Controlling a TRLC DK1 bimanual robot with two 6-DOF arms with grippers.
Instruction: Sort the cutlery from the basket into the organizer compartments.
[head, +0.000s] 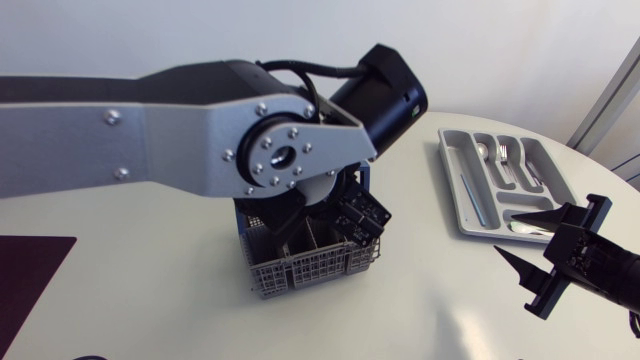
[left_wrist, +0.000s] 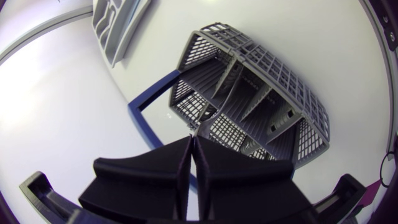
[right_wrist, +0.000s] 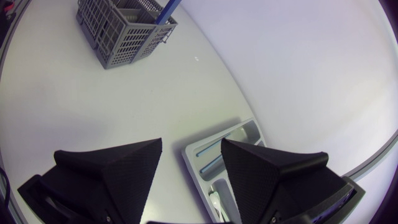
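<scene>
The grey mesh cutlery basket (head: 310, 265) with a blue handle (left_wrist: 146, 118) stands mid-table. My left gripper (head: 362, 218) hangs right over it, fingers shut (left_wrist: 191, 138). A thin silvery tip shows just past the fingertips above the basket (left_wrist: 249, 93); I cannot tell whether it is gripped. The grey organizer (head: 460, 200) lies at the right and holds forks (head: 507, 160), a spoon (head: 483, 150) and other pieces. My right gripper (head: 507, 233) is open at the organizer's near end, with the tray's corner (right_wrist: 217, 158) under the gap (right_wrist: 191, 146).
My left arm's big silver link (head: 200, 140) spans the table's left half and hides the basket's far side. A dark mat (head: 25, 280) lies at the near left. The basket (right_wrist: 124, 25) stands far ahead of the right gripper, bare white tabletop (right_wrist: 124, 99) between.
</scene>
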